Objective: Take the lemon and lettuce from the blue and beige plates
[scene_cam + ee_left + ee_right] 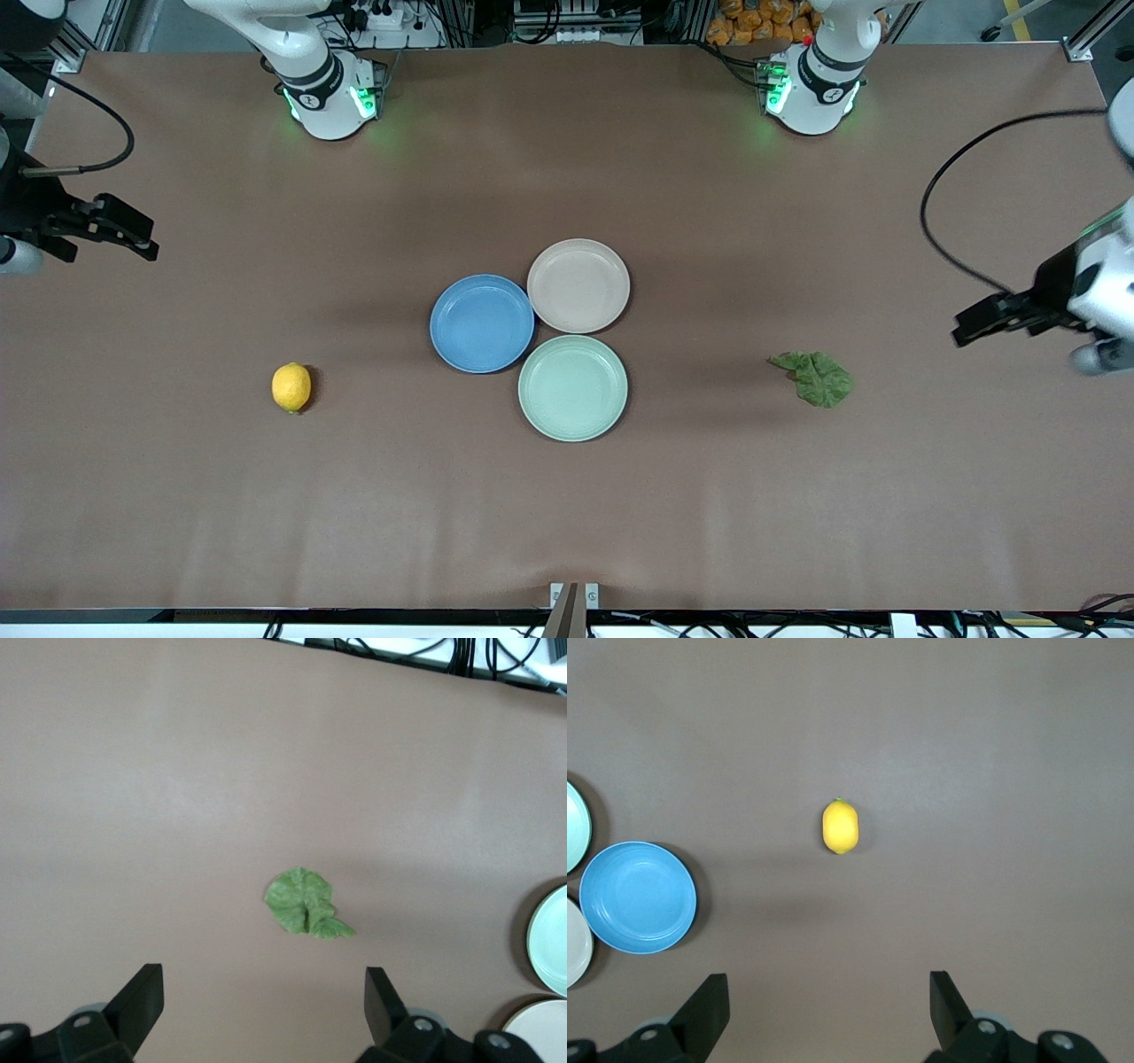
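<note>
The yellow lemon (291, 387) lies on the bare table toward the right arm's end, apart from the plates; it also shows in the right wrist view (840, 826). The green lettuce leaf (814, 377) lies on the table toward the left arm's end and shows in the left wrist view (306, 904). The blue plate (481, 322) and the beige plate (578, 285) sit empty at the table's middle, touching each other. My right gripper (142, 241) (830, 985) is open and empty, up over the right arm's end. My left gripper (967, 328) (263, 981) is open and empty, up over the left arm's end.
A pale mint-green plate (572, 387) sits empty against the blue and beige plates, nearest the front camera. A black cable (939, 239) hangs by the left arm. The brown table (567, 514) spreads wide around the plates.
</note>
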{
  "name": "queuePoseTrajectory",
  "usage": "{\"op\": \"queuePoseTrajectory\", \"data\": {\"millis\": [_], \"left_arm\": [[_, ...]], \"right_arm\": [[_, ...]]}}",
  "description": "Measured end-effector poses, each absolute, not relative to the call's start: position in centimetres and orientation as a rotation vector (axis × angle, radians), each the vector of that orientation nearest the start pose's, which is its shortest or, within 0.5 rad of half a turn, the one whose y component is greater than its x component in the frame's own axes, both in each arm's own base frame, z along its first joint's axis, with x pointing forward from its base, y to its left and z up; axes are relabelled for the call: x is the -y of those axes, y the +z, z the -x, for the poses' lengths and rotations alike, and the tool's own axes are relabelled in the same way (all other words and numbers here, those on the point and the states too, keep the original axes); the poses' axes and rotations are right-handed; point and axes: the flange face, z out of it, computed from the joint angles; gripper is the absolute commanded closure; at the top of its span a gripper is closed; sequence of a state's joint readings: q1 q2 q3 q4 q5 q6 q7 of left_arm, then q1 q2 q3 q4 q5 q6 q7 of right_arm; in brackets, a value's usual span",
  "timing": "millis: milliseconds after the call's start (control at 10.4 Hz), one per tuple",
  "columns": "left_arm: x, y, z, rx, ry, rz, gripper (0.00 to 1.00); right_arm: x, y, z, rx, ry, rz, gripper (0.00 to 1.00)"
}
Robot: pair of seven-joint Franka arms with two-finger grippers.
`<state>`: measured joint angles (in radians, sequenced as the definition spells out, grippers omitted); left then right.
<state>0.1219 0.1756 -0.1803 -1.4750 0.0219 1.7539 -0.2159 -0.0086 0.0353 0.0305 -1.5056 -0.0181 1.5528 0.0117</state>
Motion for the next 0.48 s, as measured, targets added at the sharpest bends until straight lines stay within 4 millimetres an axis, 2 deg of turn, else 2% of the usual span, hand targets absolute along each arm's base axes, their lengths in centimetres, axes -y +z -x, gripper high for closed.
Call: {"op": "queuePoseTrajectory", "data": {"millis": [193,289,482], "left_arm": [[4.0,62.2,-59.7,0.218,-0.161,3.141,0.00],[4.3,63.3,-58.7,0.211,-0.153,3.138,0.00],[3.0,63.7,-58.1,0.247,-0.128,3.131,0.00]], "right_arm": [[-1.0,63.7,-56.2,0.015,-0.008,3.155,0.00],[-1.0,63.7,-56.2,0.015,-0.009,3.152,0.00],[-1.1,63.8,-56.2,0.011,-0.006,3.135,0.00]]}}
